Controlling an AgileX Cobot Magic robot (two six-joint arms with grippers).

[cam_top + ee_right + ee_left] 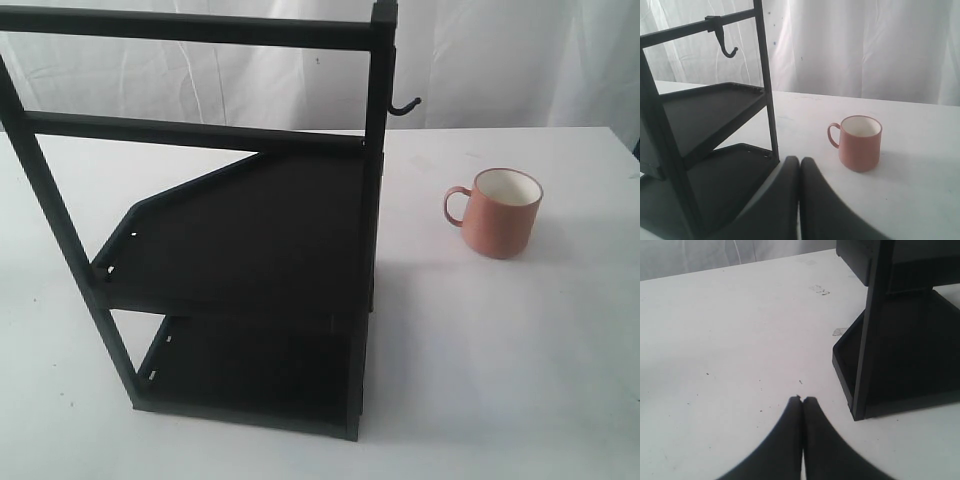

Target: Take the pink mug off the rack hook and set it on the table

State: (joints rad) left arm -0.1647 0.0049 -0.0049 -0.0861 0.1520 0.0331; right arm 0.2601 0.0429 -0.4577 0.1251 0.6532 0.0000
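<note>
so the left pincer [801,401] and right pincer [800,161] are both pinched shut, nothing held, over the matte white tabletop [500,370]. pink mug [500,215] stands upright on it, well apart from the curved black hook [405,105] on the rack [250,240].

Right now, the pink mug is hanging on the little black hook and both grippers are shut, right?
No. The pink mug is not on the rack hook, which is bare; it stands upright on the table, as the exterior view shows. The left gripper and right gripper are both shut, as you said.
</note>
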